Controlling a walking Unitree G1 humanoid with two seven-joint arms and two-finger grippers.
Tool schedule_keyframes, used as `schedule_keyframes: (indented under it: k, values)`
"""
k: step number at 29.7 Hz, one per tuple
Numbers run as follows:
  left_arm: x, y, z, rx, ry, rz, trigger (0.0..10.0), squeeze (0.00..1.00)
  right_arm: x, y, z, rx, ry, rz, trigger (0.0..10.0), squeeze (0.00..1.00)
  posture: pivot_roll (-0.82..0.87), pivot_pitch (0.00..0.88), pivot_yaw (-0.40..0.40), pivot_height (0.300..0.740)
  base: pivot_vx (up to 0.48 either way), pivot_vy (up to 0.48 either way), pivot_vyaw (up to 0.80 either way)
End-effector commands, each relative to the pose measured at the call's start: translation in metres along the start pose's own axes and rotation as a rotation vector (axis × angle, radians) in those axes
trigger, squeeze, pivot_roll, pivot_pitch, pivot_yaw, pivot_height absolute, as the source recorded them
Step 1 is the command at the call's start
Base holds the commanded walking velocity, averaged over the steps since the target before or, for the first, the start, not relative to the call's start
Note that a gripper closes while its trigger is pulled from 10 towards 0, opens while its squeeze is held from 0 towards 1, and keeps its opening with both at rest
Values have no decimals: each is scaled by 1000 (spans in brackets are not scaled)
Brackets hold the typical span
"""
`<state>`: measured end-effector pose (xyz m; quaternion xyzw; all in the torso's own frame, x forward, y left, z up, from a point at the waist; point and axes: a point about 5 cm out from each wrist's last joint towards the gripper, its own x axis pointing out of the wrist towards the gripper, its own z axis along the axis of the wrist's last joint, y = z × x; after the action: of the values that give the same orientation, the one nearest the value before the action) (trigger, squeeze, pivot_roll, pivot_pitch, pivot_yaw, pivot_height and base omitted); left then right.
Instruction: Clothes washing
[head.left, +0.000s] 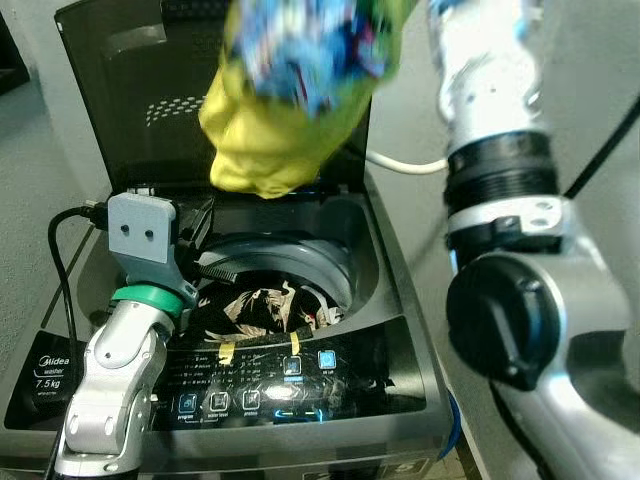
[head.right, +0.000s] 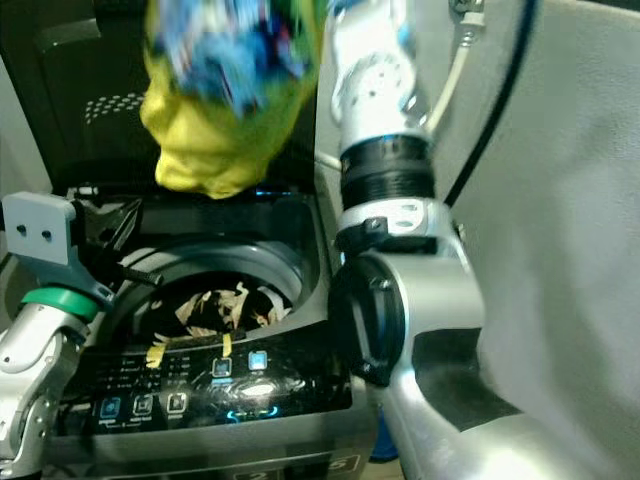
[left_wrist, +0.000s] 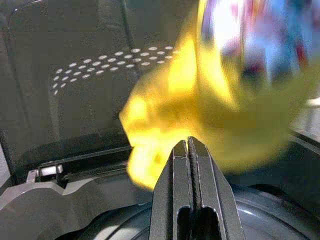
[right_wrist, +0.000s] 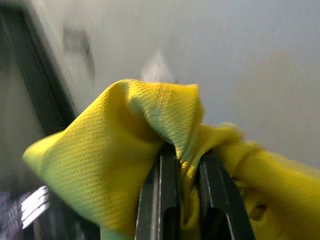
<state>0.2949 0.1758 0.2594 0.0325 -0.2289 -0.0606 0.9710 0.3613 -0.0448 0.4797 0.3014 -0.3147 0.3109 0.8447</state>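
Note:
A yellow garment (head.left: 275, 140) with a blue printed patch hangs above the top-loading washing machine (head.left: 395, 330), whose lid stands raised. My right gripper (right_wrist: 182, 165) is shut on a fold of this yellow garment (right_wrist: 125, 160), high over the drum. Dark and light clothes (head.left: 262, 306) lie inside the drum. My left gripper (left_wrist: 189, 150) is shut with nothing in it, at the machine's left rim, pointing toward the hanging garment (left_wrist: 200, 105).
The machine's lit control panel (head.left: 270, 385) runs along its front edge. A black cable (head.left: 58, 250) loops by the left arm. A white hose (head.left: 405, 163) and a grey wall lie behind and to the right of the machine.

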Motion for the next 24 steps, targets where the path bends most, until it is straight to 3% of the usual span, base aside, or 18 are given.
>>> schedule_keyframes:
  k: [1, 2, 3, 4, 5, 12, 15, 16, 18, 19, 20, 24]
  values:
    - [-1, 0, -2, 5, 9, -5, 10000, 0, -11, 2, -43, -137, 220, 83, 10000, 0, 40, 32, 53, 740, 0, 0, 0]
    - [-1, 0, -2, 5, 9, -5, 10000, 0, -11, 2, -43, -137, 220, 83, 10000, 0, 40, 32, 53, 740, 0, 0, 0]
    - [1, -2, -3, 2, 10, -17, 10000, 0, -23, -5, -71, -263, 359, 107, 10000, 0, 37, 33, 57, 740, 0, 0, 0]
    - [1, -2, -3, 2, 10, -17, 10000, 0, -23, -5, -71, -263, 359, 107, 10000, 0, 37, 33, 57, 740, 0, 0, 0]
    - [2, -4, -3, -2, 9, -28, 10000, 0, -35, -12, -90, -342, 451, 113, 10000, 0, 37, 35, 59, 740, 0, 0, 0]
    - [2, -6, -3, -6, 7, -40, 10000, 0, -44, -25, -105, -435, 535, 113, 10000, 0, 41, 36, 58, 740, 0, 0, 0]
    - [0, -9, -4, 3, 25, -90, 10000, 0, -68, -51, -122, -620, 761, 227, 10000, 0, 53, 43, 49, 740, 0, 0, 0]
    - [0, -9, -4, 3, 25, -90, 10000, 0, -68, -51, -122, -620, 761, 227, 10000, 0, 53, 43, 49, 740, 0, 0, 0]
    - [-2, -13, -6, 19, 49, -151, 10000, 0, -89, -68, -127, -705, 916, 306, 10000, 0, 57, 45, 52, 740, 0, 0, 0]
    - [-2, -13, -6, 19, 49, -151, 10000, 0, -89, -68, -127, -705, 916, 306, 10000, 0, 57, 45, 52, 740, 0, 0, 0]
    - [-6, -19, -10, 37, 82, -242, 10000, 0, -106, -81, -123, -706, 1004, 368, 10000, 0, 57, 50, 58, 740, 0, 0, 0]
    - [-9, -22, -12, 49, 98, -290, 10000, 0, -113, -84, -118, -681, 1032, 400, 10000, 0, 60, 56, 63, 740, 0, 0, 0]
